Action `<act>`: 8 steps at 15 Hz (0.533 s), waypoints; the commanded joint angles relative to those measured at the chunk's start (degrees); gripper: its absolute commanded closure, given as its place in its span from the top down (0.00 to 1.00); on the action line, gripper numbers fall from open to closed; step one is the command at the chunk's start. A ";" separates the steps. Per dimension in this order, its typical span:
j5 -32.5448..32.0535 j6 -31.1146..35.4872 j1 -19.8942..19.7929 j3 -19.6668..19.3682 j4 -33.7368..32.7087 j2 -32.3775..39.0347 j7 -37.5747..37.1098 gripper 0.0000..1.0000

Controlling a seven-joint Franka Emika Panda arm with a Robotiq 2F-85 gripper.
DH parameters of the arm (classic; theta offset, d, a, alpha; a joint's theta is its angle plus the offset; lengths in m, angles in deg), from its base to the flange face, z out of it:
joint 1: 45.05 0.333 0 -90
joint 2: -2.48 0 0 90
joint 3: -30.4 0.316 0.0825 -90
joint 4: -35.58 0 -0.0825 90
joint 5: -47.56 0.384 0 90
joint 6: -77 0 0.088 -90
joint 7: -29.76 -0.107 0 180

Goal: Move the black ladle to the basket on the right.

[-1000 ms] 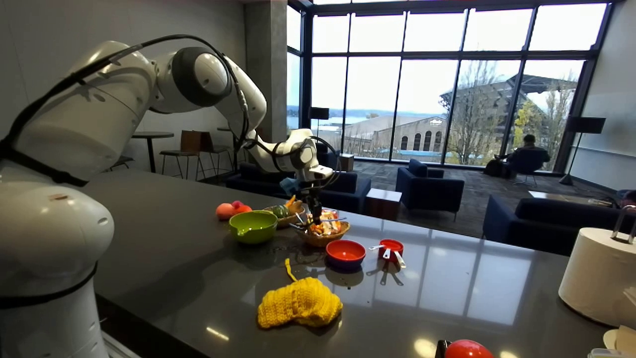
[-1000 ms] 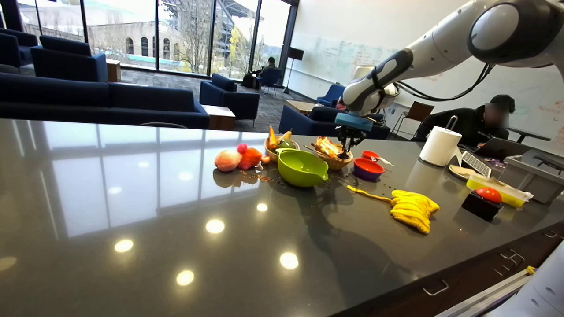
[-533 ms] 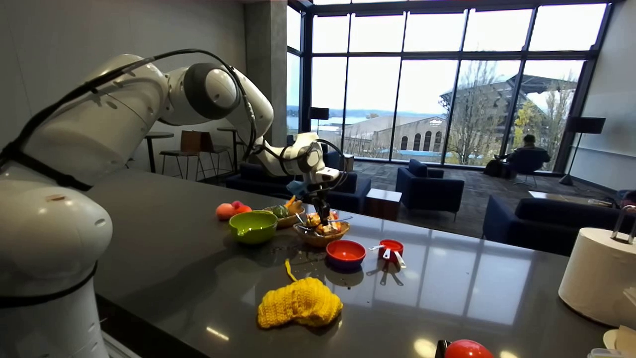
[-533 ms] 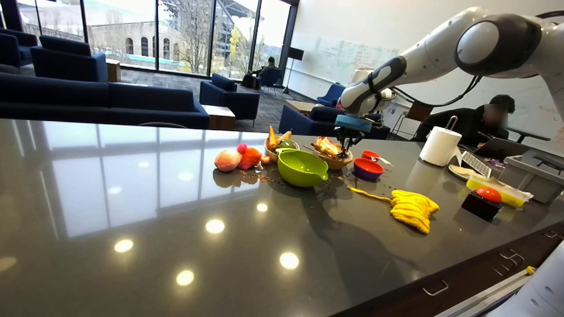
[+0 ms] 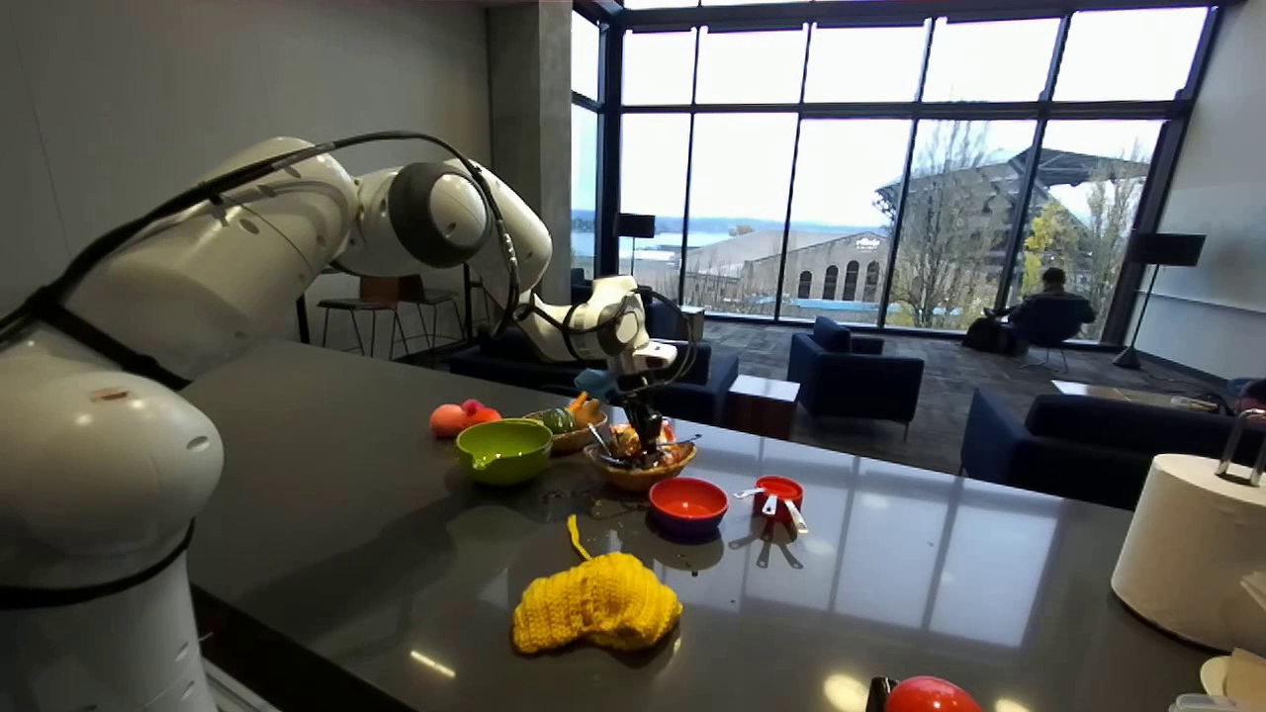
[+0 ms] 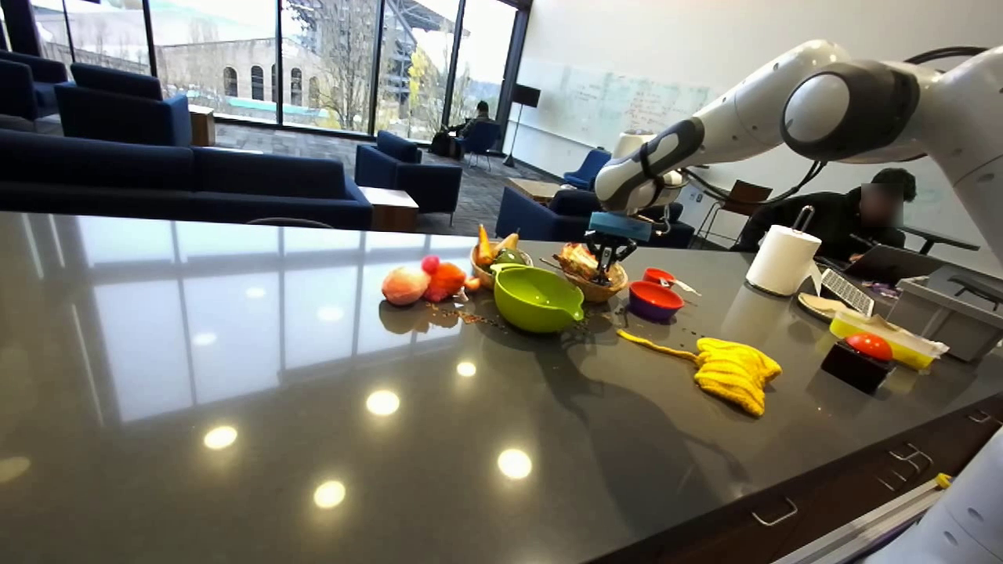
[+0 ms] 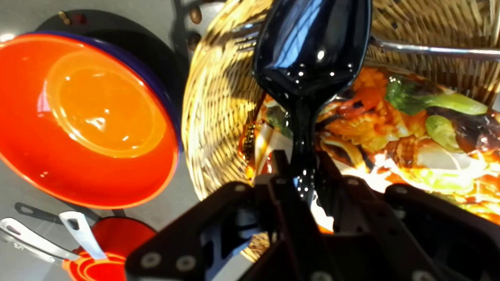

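A robot gripper [image 6: 602, 279] points down at a woven basket [image 6: 600, 294], near 1 green bowl [image 6: 534, 305] and 1 red bowl [image 6: 657, 298].

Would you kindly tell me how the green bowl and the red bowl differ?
Colour: the green bowl is green inside and out, while the red bowl is red inside with a purple-blue outside.
Shape: the green bowl has a pouring spout; the red bowl's rim looks round, with no spout showing.
Size: the green bowl looks larger than the red bowl in both exterior views.
Both are glossy and stand upright on the counter.
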 commanded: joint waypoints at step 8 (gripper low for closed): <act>0.95 -0.01 -1.46 -0.20 -0.64 -0.18 2.80 0.62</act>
